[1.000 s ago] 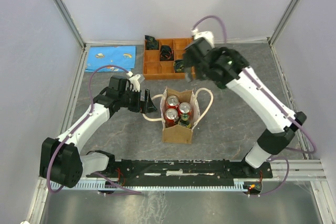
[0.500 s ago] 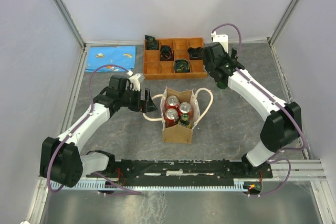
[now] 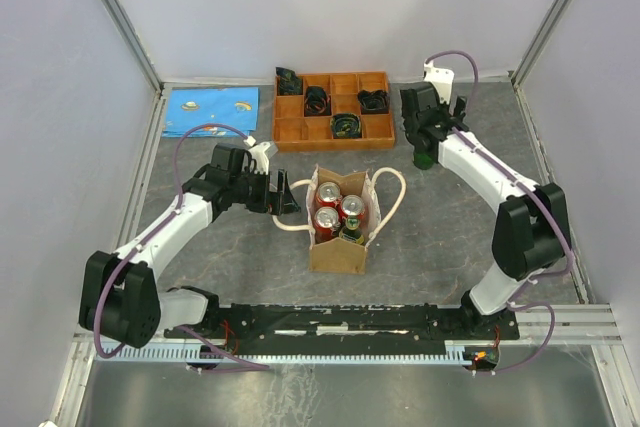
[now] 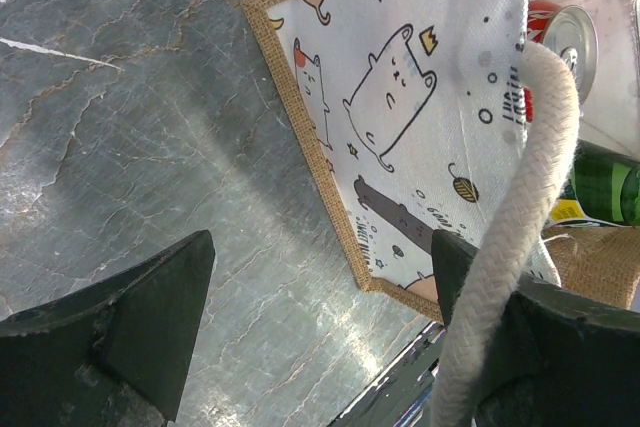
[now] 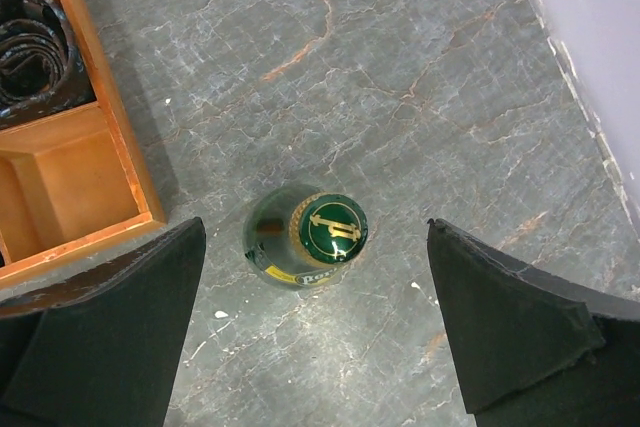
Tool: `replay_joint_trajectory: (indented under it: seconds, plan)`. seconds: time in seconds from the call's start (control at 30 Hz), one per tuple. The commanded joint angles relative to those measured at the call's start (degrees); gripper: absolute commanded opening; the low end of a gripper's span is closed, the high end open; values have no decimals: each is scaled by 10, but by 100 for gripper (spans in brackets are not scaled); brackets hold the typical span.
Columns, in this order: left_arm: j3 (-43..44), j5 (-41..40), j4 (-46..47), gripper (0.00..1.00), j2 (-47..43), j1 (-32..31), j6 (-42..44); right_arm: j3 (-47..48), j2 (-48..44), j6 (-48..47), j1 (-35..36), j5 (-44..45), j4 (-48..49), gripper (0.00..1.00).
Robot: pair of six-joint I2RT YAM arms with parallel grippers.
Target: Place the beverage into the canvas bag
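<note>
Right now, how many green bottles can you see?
2: one green bottle inside the canvas bag, a second bottle standing on the table beside the orange tray. Others may hide deeper inside.

The canvas bag [image 4: 400, 117] is seen from 12 to 4 o'clock. Its pale side is printed with cartoon cats and edged in tan weave. A cream rope handle [image 4: 520, 207] is draped from 2 to 5 o'clock, across one finger [image 4: 560, 347] of the left gripper [image 4: 320, 247], whose fingers are spread wide. A red can [image 4: 565, 37] and a green bottle [image 4: 600, 187] are glimpsed at 2 and 3 o'clock. The grey marbled table [image 4: 150, 97] fills the left.
</note>
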Motion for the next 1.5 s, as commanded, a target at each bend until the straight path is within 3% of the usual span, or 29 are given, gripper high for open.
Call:
replay_joint_trajectory:
  seconds: [0.0,0.27,0.5,0.6,0.73,0.77,1.07,1.47]
  plan:
    - [14,9,24,95,4,-2,14,-16,10,25,-12,13,47,99]
    - [15,5,20,95,2,-2,13,-37,33,49,-28,9,73,99]
    - [15,4,19,95,1,-2,13,-66,30,56,-37,5,96,88]
    - [12,3,20,95,-1,-2,14,-81,22,54,-39,-5,114,68]
    - [2,2,28,94,-6,-2,15,-95,11,48,-40,-18,118,11]
    - [0,1,29,94,-7,-2,14,-97,8,48,-40,-22,116,1]
    - [0,0,22,94,-23,-2,13,-100,-57,54,-40,-72,81,0]
    - [5,-4,21,94,-20,-2,13,1,-91,41,-36,-209,7,0]
